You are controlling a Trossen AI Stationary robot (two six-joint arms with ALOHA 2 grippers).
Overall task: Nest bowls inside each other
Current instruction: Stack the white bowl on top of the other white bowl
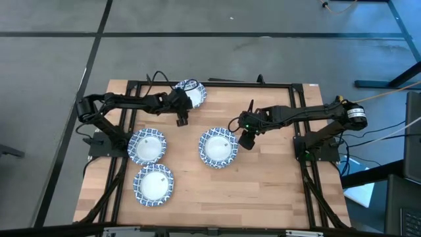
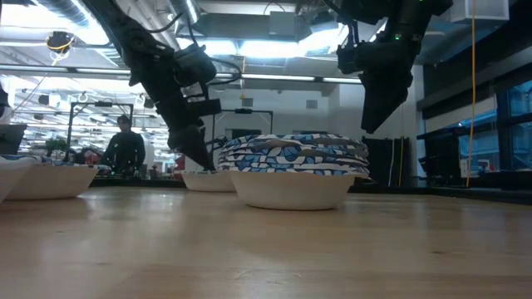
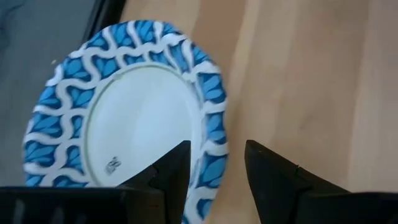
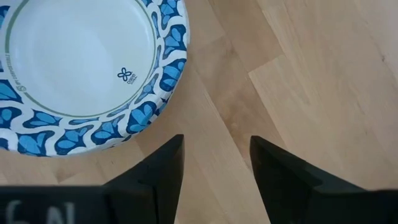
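Observation:
Blue-and-white patterned bowls sit on the wooden table. A single bowl (image 1: 189, 93) (image 3: 130, 118) is at the far edge. A nested stack of several (image 1: 218, 146) (image 2: 291, 166) (image 4: 81, 62) stands at the centre. My left gripper (image 1: 182, 119) (image 2: 198, 158) (image 3: 216, 168) is open and points down over the far bowl's near rim, one finger over the inside and one outside, tips just above it. My right gripper (image 1: 247, 140) (image 2: 371, 124) (image 4: 214, 168) is open, raised above the bare table right of the stack.
Two more bowls rest on the table's left half, one (image 1: 147, 145) (image 2: 50, 178) near the left arm's base and one (image 1: 153, 184) by the near edge. Bare wood lies on the right half. A person (image 2: 125, 145) stands in the room beyond the table.

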